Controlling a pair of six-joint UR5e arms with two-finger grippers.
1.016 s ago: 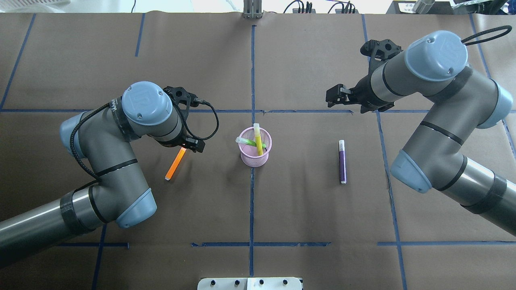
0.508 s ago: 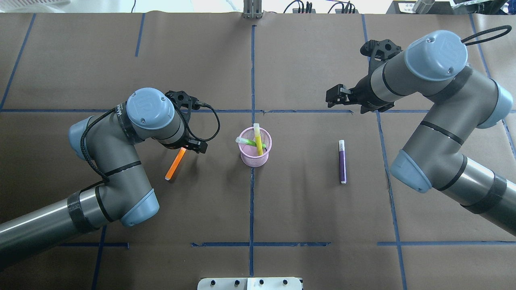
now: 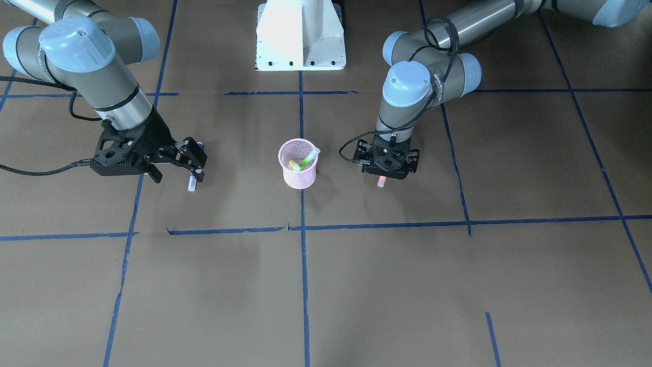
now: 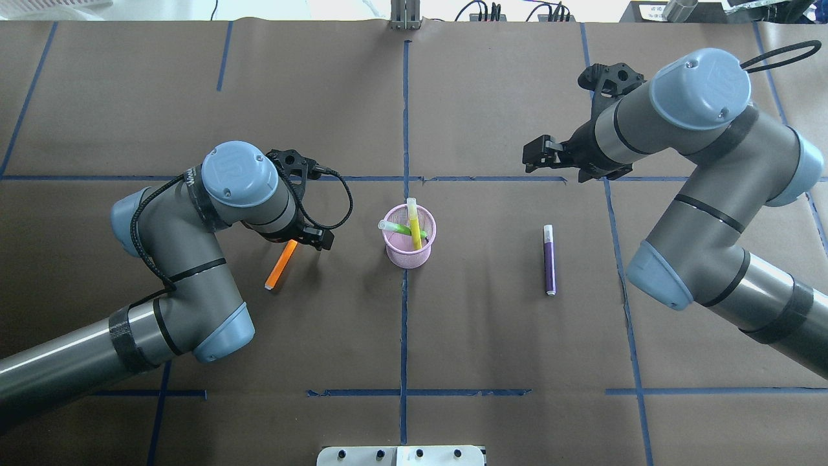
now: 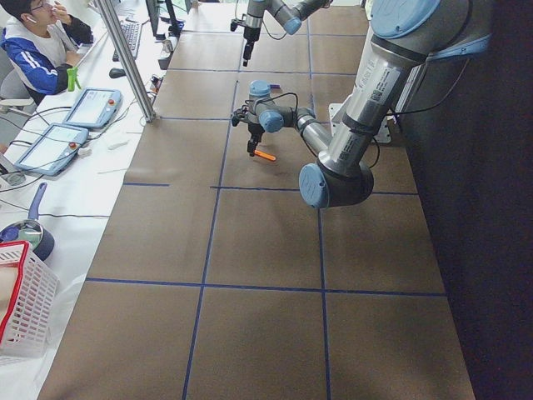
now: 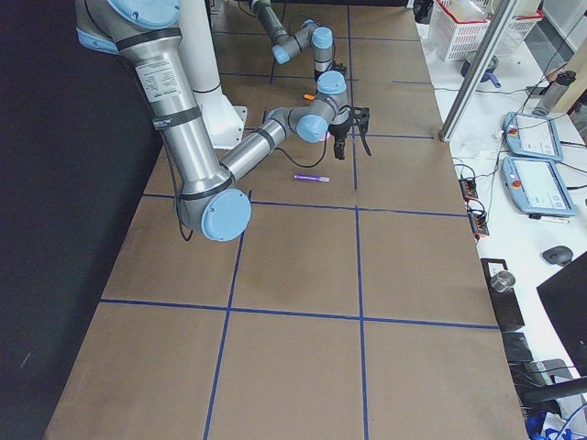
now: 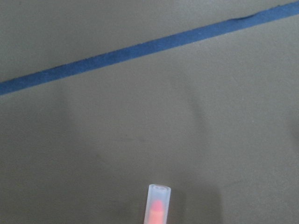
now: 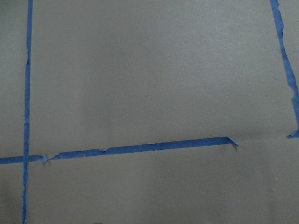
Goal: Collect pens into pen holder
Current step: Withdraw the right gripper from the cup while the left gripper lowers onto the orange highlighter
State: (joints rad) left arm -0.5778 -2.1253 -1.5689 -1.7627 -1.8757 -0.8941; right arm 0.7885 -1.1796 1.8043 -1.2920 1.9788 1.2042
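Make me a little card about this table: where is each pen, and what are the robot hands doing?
pen holder: pink mesh cup, upright, mid-table
inside it: green pen and yellow pen, leaning
orange pen: lying on the table, outside the cup
purple pen: lying on the table, cup's other side
left gripper: over the orange pen's end; grip unclear
right gripper: open, holding nothing
left to collect: two pens

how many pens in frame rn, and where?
4. The yellow pen and green pen sit in the pink cup. The orange pen lies on the table to the robot's left of it, the purple pen to its right. None appears hidden.
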